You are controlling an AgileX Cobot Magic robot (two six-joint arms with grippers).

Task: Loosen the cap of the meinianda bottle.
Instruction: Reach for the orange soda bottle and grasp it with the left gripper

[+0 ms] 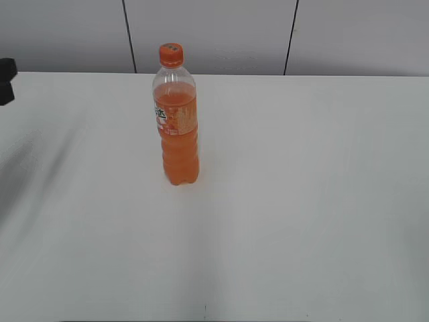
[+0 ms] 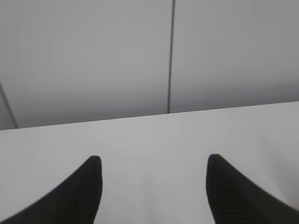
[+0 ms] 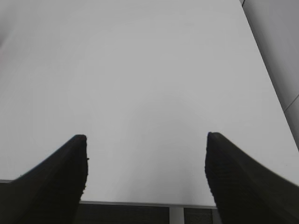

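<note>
The meinianda bottle (image 1: 177, 127) stands upright on the white table, left of centre in the exterior view. It holds orange soda and wears an orange-and-white label. Its orange cap (image 1: 171, 54) sits on top of the neck. Neither wrist view shows the bottle. My left gripper (image 2: 154, 161) is open and empty over bare table, facing the back wall. My right gripper (image 3: 145, 137) is open and empty above the table's near edge. A dark part of the right arm shows at the far left edge of the exterior view.
The white table (image 1: 301, 201) spreads around the bottle. A grey panelled wall (image 1: 214, 33) runs behind its far edge. The right wrist view shows the table's front edge (image 3: 140, 204) with dark space below.
</note>
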